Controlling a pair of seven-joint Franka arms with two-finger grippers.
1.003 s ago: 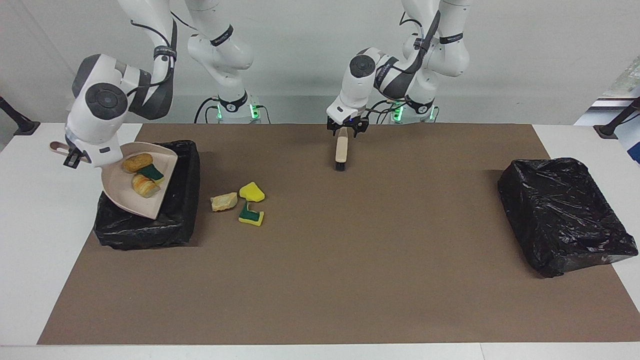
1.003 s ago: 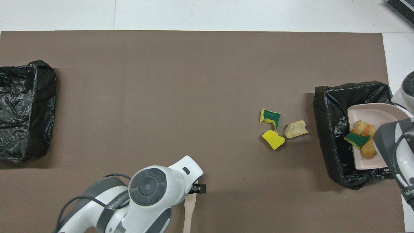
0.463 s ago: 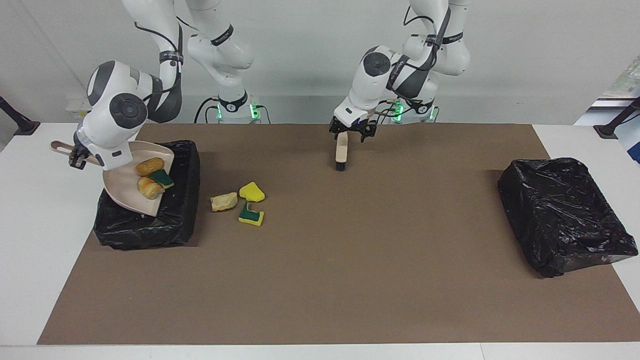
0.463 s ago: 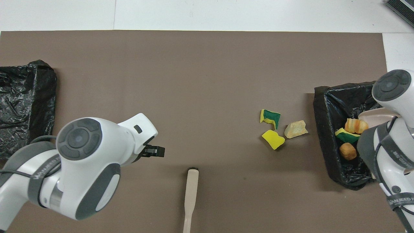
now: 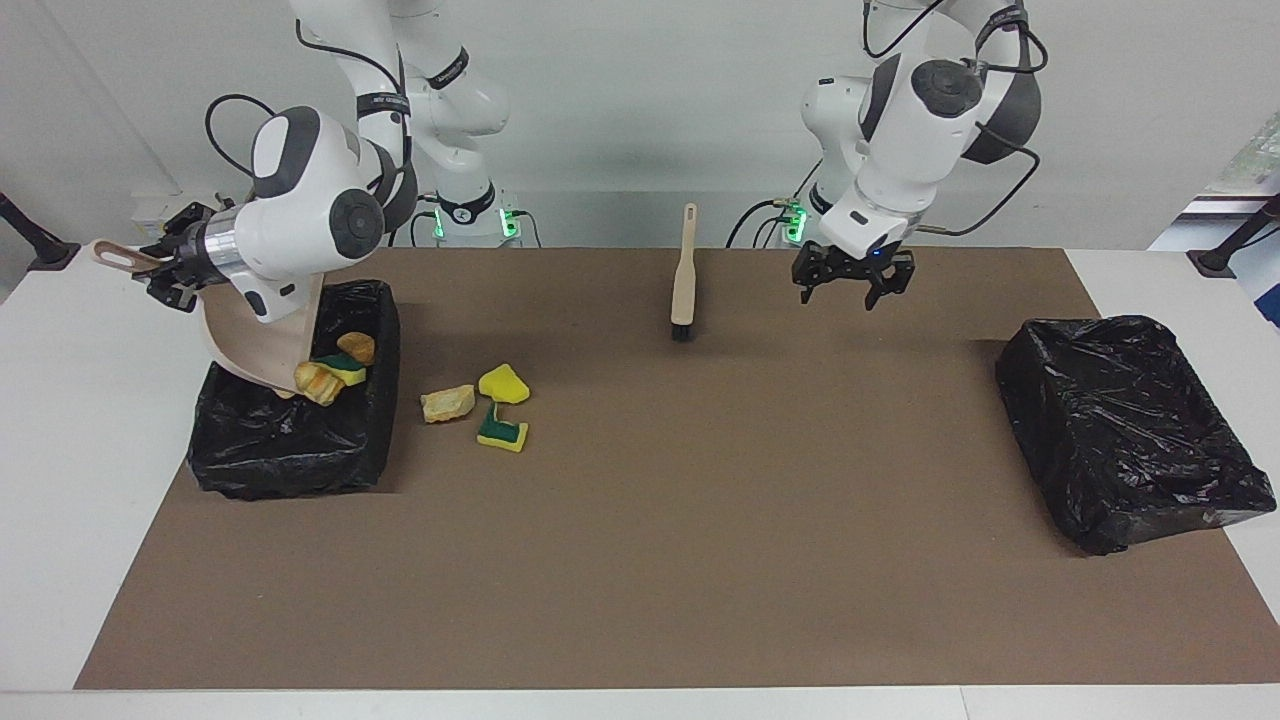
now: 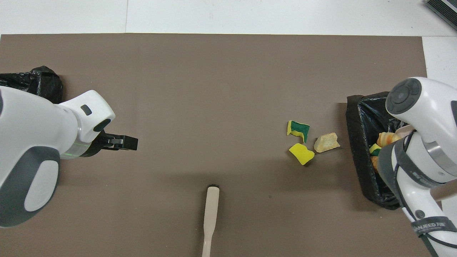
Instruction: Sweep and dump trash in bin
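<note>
My right gripper (image 5: 165,272) is shut on the handle of the beige dustpan (image 5: 255,335), which is tipped steeply over the black-lined bin (image 5: 290,440) at the right arm's end. Bread-like lumps (image 5: 318,380) and a green sponge piece (image 5: 345,365) are sliding off the dustpan's lip into that bin (image 6: 362,142). More trash lies on the brown mat beside the bin: a tan foam chunk (image 5: 447,402) (image 6: 326,142), a yellow sponge piece (image 5: 503,383) (image 6: 301,153) and a yellow-and-green piece (image 5: 502,430) (image 6: 298,128). My left gripper (image 5: 850,290) (image 6: 121,142) hangs open and empty over the mat.
The beige brush (image 5: 684,275) (image 6: 210,214) lies on the mat near the robots, bristles pointing away from them. A second black-lined bin (image 5: 1130,430) (image 6: 35,78) stands at the left arm's end. White table (image 5: 80,480) borders the mat.
The right gripper has tipped the dustpan much steeper, and its scraps slid down to the lip and into the bin. The left gripper rose from the brush and swung toward its own end.
</note>
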